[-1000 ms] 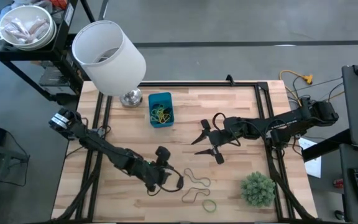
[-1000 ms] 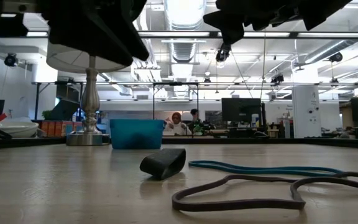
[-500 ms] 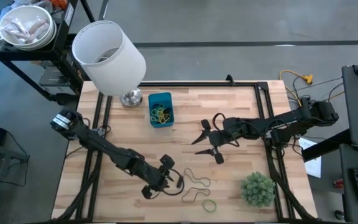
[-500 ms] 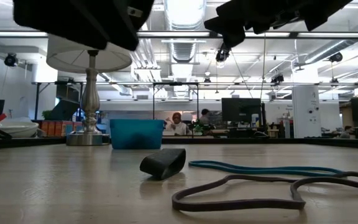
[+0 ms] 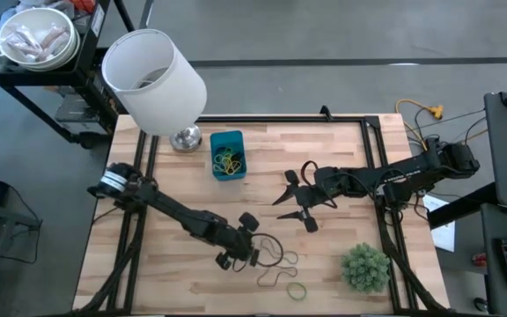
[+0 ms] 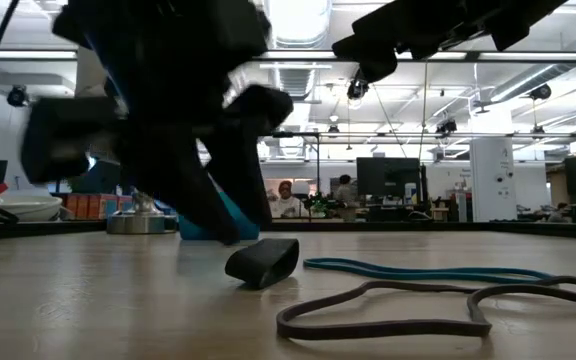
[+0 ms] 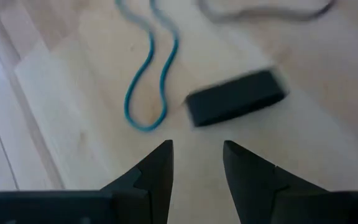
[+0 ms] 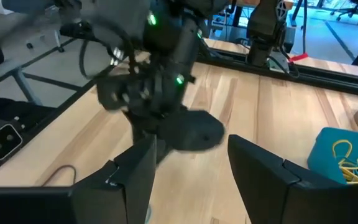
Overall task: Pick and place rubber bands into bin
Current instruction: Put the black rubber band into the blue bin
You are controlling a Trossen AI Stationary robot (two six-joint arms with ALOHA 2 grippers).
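The left wrist view alone gives close detail: the left tool (image 7: 196,163), its fingers apart and empty, hangs just short of a wide black rubber band (image 7: 236,98) with a thin teal band (image 7: 149,87) beside it at 10 o'clock. From above, that left tool (image 5: 246,238) sits low over the loose rubber bands (image 5: 277,260) at the tabletop's 6 o'clock side, while the right tool (image 5: 290,199), released and holding nothing, waits near the centre. The high view shows the blue bin (image 5: 227,154) at 11 o'clock from centre with yellow and green bands inside; in the low view the left arm blocks most of it. The right wrist view catches a corner of the bin (image 8: 347,152) with yellow bands. A white lamp shade (image 5: 152,77) stands at 10 o'clock of the bin, and a bushy green plant (image 5: 364,266) is at 4 o'clock. The tabletop (image 5: 341,158) is pale wood planks; beyond lies an office with ceiling ducts, monitors and 2 people far off.
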